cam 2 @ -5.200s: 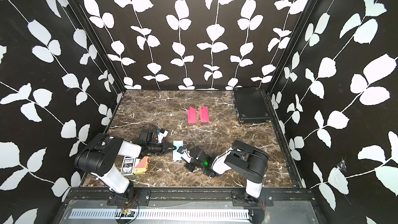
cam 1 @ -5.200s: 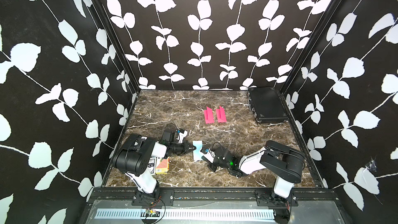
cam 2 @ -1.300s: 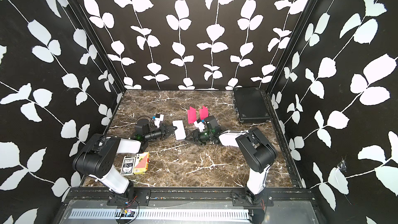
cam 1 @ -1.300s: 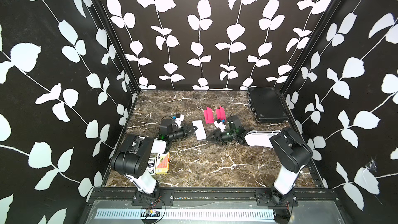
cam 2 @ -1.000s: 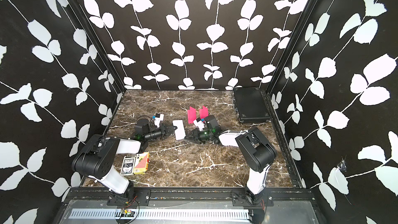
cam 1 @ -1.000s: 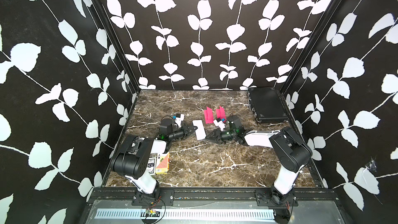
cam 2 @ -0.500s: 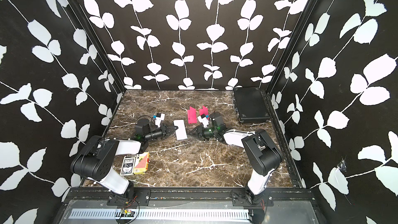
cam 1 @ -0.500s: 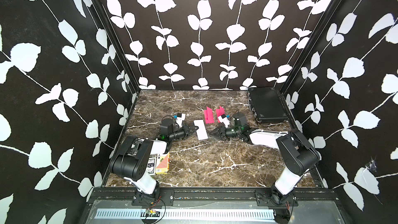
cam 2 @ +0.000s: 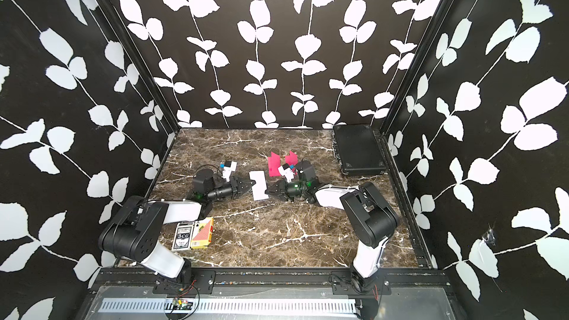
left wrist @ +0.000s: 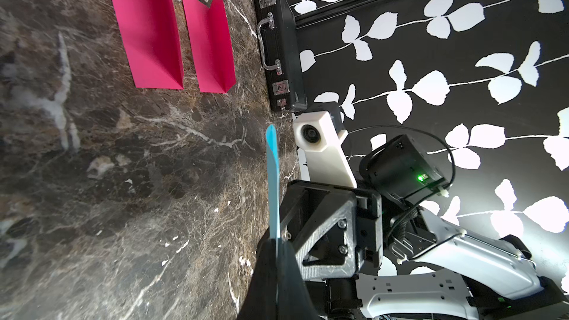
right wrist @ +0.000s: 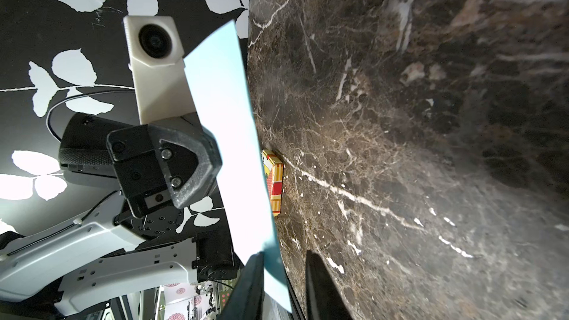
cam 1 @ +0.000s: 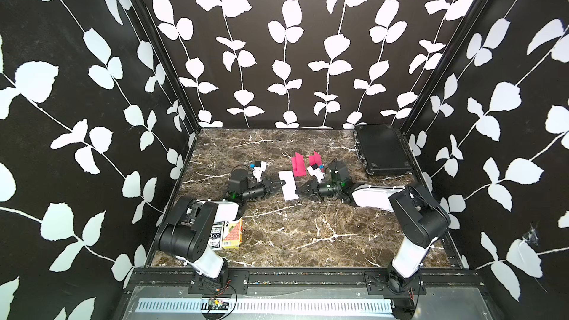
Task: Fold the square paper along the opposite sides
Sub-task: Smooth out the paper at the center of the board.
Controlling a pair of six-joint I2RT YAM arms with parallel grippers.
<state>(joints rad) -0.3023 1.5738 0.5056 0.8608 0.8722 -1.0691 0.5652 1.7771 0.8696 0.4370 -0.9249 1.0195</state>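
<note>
The pale blue paper (cam 1: 288,184) is in the middle of the marble worktop (cam 1: 308,226), between the two arms, and in both top views it appears as a narrow upright rectangle. The left end effector (cam 1: 280,183) reaches it from the left side. In the left wrist view its fingers (left wrist: 261,272) are pressed together on the edge of the sheet, which that camera sees almost edge-on as a thin blue strip. So this end effector is fully closed and grips the paper. The right end effector (cam 1: 298,191) points at the opposite side, near the lower corner of the sheet. In the right wrist view its two fingers (right wrist: 320,287) stand clearly apart. The corner of the paper lies in the gap, close against one finger, and the other finger does not touch it, so this end effector is partly open and does not clamp anything. I cannot tell if the paper touches the worktop. Just behind the paper lie two pink folded papers (cam 1: 298,164) side by side. A black case (cam 1: 380,149) is in the far right corner. Two card boxes (cam 1: 228,234) lie near the base of the left arm, well apart from the paper.
</note>
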